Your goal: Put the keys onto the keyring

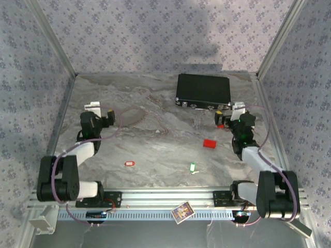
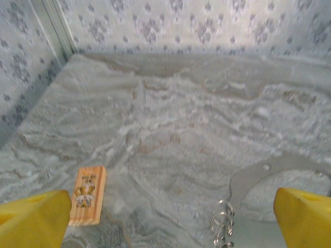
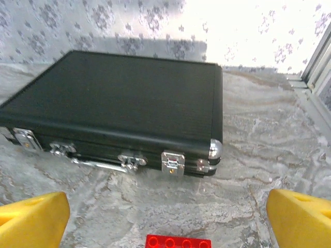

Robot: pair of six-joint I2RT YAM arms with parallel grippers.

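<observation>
The red-tagged key and the green-and-white-tagged key lie flat near the table's front, between the two arms and far from both grippers. A faint, thin pale loop, the keyring, lies just right of my left gripper. In the left wrist view, the left gripper is open. A small silvery wire coil and a pale grey curved band lie near its right finger. My right gripper is open, holding nothing, in front of the black case.
A closed black case with metal latches sits at the back right. One red brick lies left of the right arm; another red brick lies just under the right gripper. A small wooden picture block lies by the left finger. Metal-framed walls enclose the table.
</observation>
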